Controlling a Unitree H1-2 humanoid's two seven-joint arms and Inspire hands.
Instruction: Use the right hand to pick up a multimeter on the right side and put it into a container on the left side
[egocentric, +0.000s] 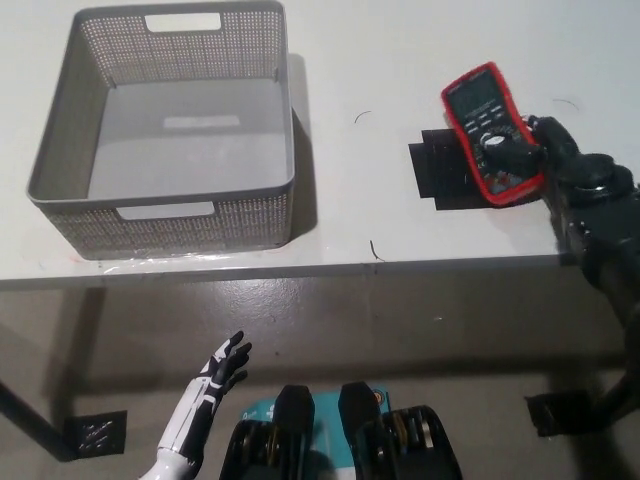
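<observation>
A red multimeter (490, 125) with a black face and dial shows face up at the right of the white table (400, 60). My black right hand (545, 150) is shut on its lower end, fingers lying across the dial. It sits over the right part of a black mat (435, 170); whether it touches the mat I cannot tell. The grey perforated container (160, 215) stands at the table's left, nothing inside it. My white left hand (222, 367) hangs open below the table's front edge at the lower left.
The table's front edge (300, 270) runs across the middle of the picture, with grey floor below it. Bare white tabletop lies between the container and the mat. A small dark mark (376, 250) is near the edge.
</observation>
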